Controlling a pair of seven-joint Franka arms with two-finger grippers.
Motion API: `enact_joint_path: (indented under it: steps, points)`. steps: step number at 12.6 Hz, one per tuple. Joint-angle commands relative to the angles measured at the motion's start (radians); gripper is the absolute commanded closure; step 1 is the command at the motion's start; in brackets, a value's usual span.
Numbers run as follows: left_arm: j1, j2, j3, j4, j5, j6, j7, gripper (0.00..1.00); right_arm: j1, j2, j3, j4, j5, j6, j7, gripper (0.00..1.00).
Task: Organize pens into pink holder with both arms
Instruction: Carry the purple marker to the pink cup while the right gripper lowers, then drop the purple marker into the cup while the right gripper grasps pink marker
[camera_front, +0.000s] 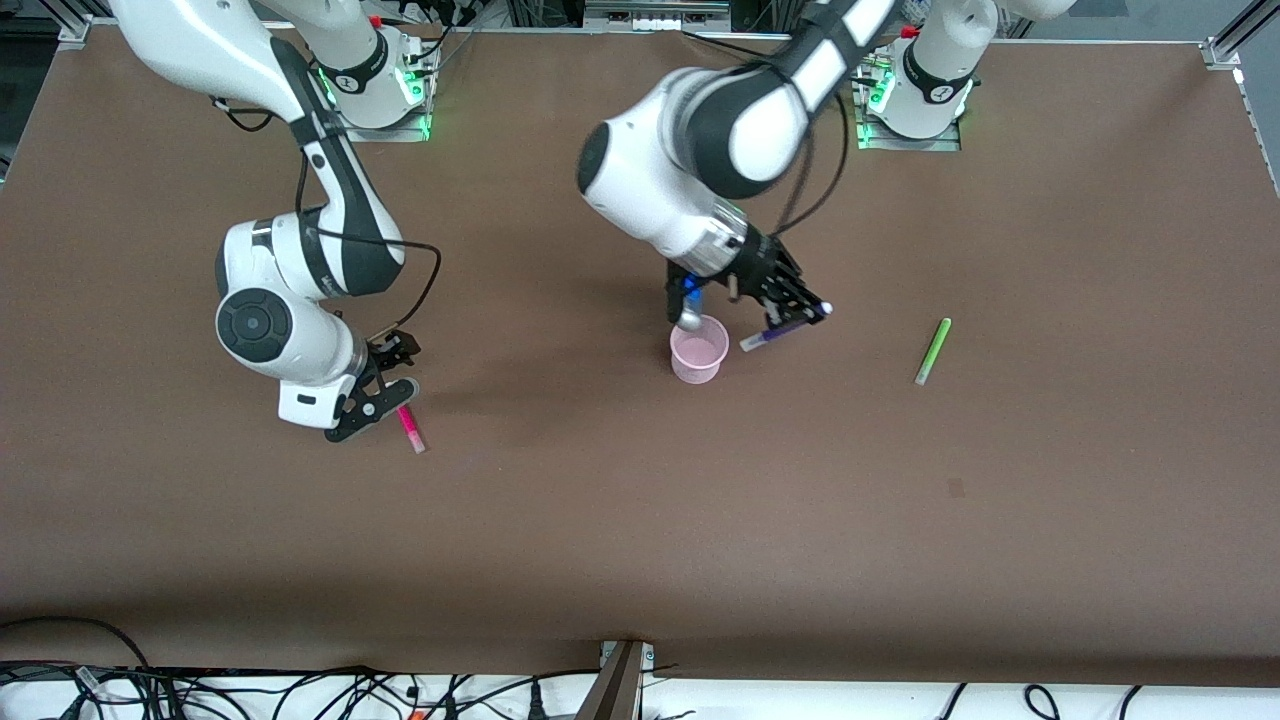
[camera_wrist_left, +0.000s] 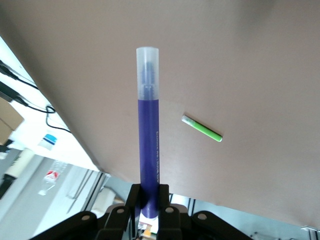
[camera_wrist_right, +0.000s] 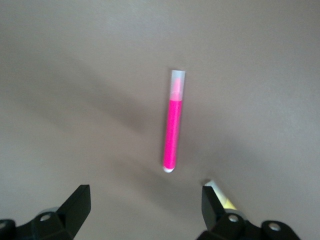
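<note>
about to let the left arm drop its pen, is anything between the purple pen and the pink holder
Nothing visible stands in the way. The left hand is shut on the purple pen, held in the air just beside the pink holder, toward the left arm's end. Only bare table shows between them, and the holder's rim is open.

The brown table (camera_front: 620, 540) carries the pink holder (camera_front: 697, 352), a magenta pen (camera_front: 411, 428) and a green pen (camera_front: 932, 351).
</note>
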Motion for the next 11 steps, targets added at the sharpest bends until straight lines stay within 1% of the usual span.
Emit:
enact_joint_path:
  steps: [1,4,7,8,9,11]
  points:
    - [-0.076,0.058,0.022,0.038,0.037,-0.030,-0.049,1.00,-0.044,0.015,0.007,-0.004,0.017,0.035,-0.082,0.03]
    - [-0.087,0.070,0.024,0.039,0.030,-0.033,-0.071,1.00,-0.070,0.044,0.008,-0.024,0.020,0.095,-0.119,0.03]
    - [-0.098,0.118,0.022,0.039,0.030,-0.031,-0.187,1.00,-0.076,0.058,0.008,-0.044,0.062,0.113,-0.150,0.05]
    - [-0.098,0.141,0.022,0.041,0.030,-0.028,-0.216,1.00,-0.076,0.061,0.008,-0.046,0.062,0.112,-0.150,0.06]
    - [-0.098,0.162,0.024,0.045,0.030,-0.003,-0.249,1.00,-0.076,0.063,0.008,-0.055,0.069,0.113,-0.150,0.07]
    - [-0.099,0.165,0.024,0.045,0.030,0.018,-0.270,1.00,-0.074,0.067,0.008,-0.093,0.085,0.157,-0.153,0.10]
